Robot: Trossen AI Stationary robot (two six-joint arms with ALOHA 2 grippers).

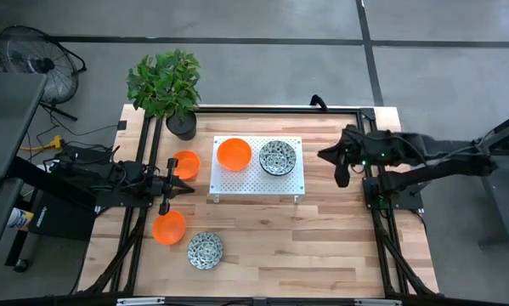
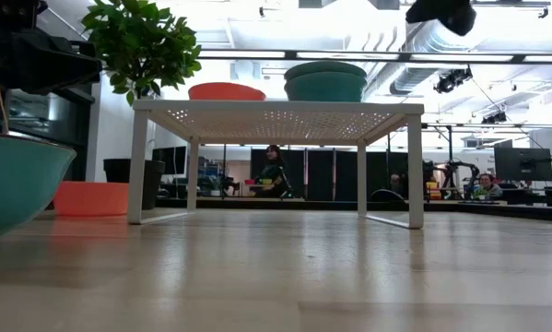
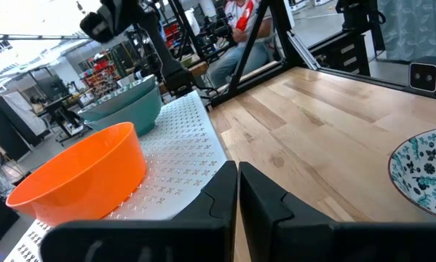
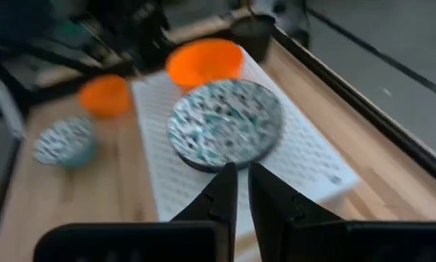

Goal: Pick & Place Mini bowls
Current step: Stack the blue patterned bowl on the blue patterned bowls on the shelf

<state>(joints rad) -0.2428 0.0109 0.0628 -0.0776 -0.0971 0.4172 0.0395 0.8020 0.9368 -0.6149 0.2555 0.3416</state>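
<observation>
A white perforated rack (image 1: pixel 256 183) stands mid-table with one orange bowl (image 1: pixel 234 154) and two stacked speckled bowls (image 1: pixel 277 157) on top. Two more orange bowls (image 1: pixel 184 164) (image 1: pixel 169 227) and a third speckled bowl (image 1: pixel 205 250) rest on the wood to the rack's left. My left gripper (image 1: pixel 184 184) is shut and hovers between the two orange bowls on the table, pointing at the rack; in its wrist view the fingers (image 3: pixel 238 178) are together. My right gripper (image 1: pixel 339 161) is shut, raised to the right of the rack (image 4: pixel 241 175).
A black plant pot (image 1: pixel 182 126) with a leafy plant stands at the far left corner, close to the rack. Black frame rails run along the table's left and right sides. Bare wood lies near and to the right of the rack. People sit in the room behind.
</observation>
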